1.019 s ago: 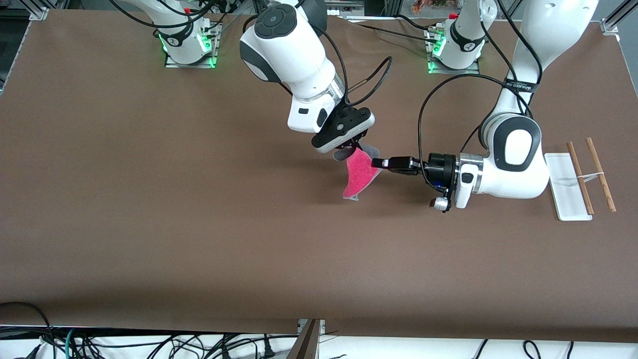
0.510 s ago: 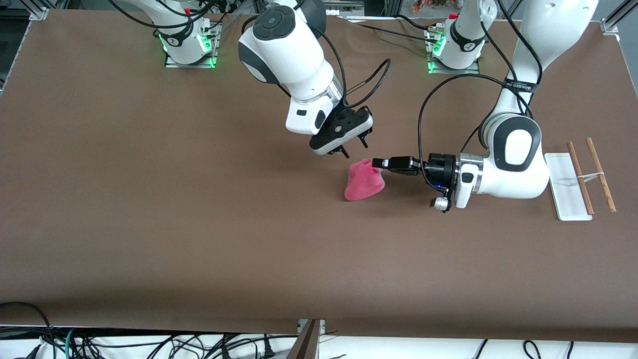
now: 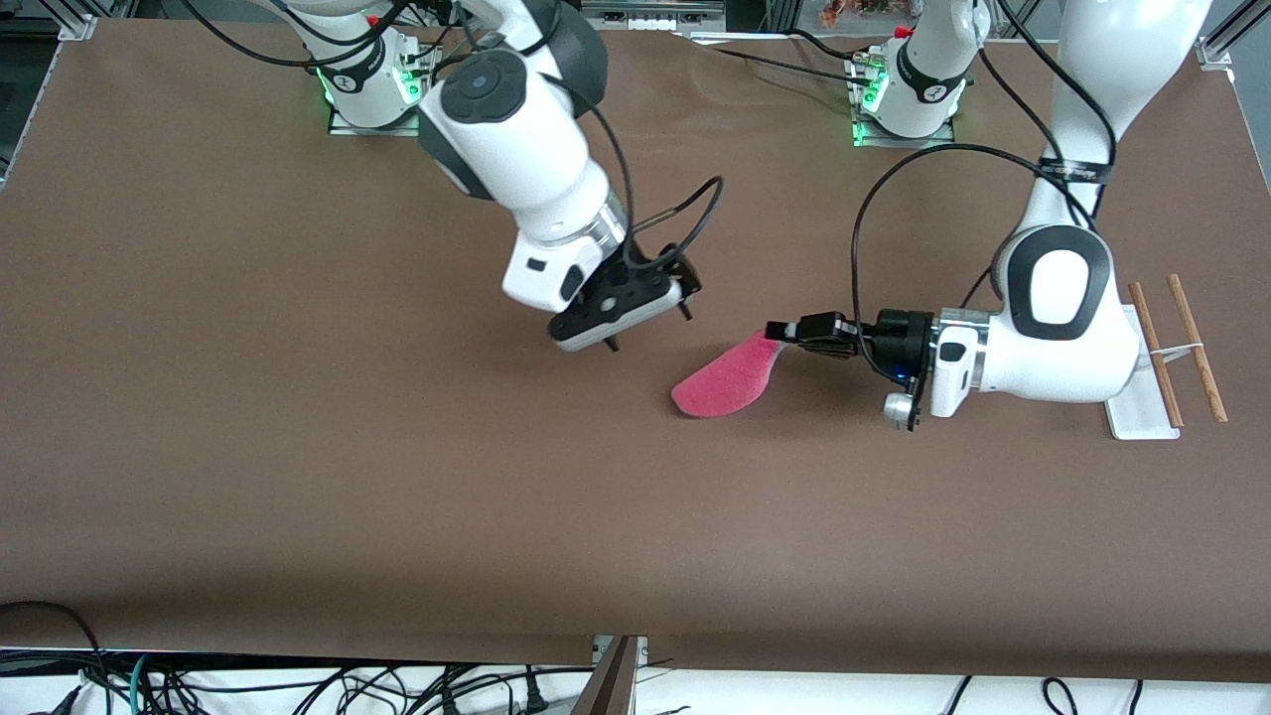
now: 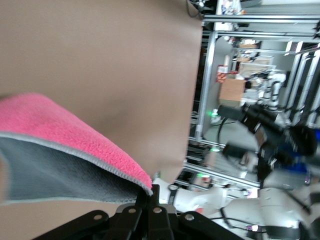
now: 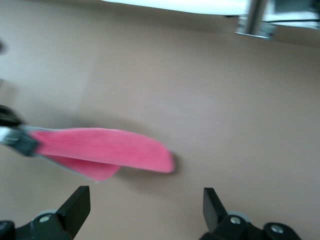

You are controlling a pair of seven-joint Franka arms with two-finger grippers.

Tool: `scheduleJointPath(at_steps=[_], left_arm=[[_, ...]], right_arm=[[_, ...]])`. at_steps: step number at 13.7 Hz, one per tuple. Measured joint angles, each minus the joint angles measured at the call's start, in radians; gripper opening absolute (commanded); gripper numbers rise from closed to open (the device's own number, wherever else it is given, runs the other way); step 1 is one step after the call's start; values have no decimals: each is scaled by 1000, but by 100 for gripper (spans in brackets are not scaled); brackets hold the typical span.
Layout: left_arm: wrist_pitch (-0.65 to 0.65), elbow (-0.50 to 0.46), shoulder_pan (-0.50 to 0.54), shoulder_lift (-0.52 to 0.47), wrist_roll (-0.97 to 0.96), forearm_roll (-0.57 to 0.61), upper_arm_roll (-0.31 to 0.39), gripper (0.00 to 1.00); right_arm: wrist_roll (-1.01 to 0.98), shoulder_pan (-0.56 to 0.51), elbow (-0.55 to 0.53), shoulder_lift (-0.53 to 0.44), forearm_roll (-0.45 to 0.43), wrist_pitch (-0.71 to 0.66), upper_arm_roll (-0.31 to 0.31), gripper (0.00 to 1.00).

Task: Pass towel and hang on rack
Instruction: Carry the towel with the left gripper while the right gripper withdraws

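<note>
The towel (image 3: 725, 382) shows its pink side, with the grey side (image 4: 55, 175) underneath. My left gripper (image 3: 779, 331) is shut on one corner of it, high over the middle of the table. The cloth droops from that corner toward the table; whether its free end touches I cannot tell. In the left wrist view the closed fingertips (image 4: 150, 192) pinch the pale edge. My right gripper (image 3: 647, 330) stands open and empty beside the towel (image 5: 105, 150), toward the right arm's end, apart from it. Its fingers (image 5: 77, 202) are spread wide. The rack (image 3: 1132, 417) stands at the left arm's end, partly hidden by the left arm.
The rack's two wooden rods (image 3: 1197, 348) lie side by side, joined by a white clip. The left arm's elbow (image 3: 1058, 298) hangs over the rack's white base. Brown table surface (image 3: 397, 477) surrounds the towel. Cables run near both arm bases.
The right gripper opened, let go of the towel and pulled away toward the right arm's end. The left gripper, still holding the towel, shifted slightly toward the rack, and the cloth now droops flatter.
</note>
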Motion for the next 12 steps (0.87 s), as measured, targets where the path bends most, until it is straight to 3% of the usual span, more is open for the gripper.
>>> scheduleJointPath(at_steps=[3,8,10,12], left_arm=[[-86,60,74,-1,0,130,7,0],[-320,170,294,-1,73,288,14,0],[-384,194,385,0,146,370,15,0],[-436,238,462,2,218,473,15,0]], right_arm=[[-38,-88,5,-20,-3,-147,-5,100],[-292,-252,11,-80,-4,-335,-26,100],[-302,-286,9,-126,-4,-377,-63,100],[-307,-311,-3,-190,-4,-395,-145,100]])
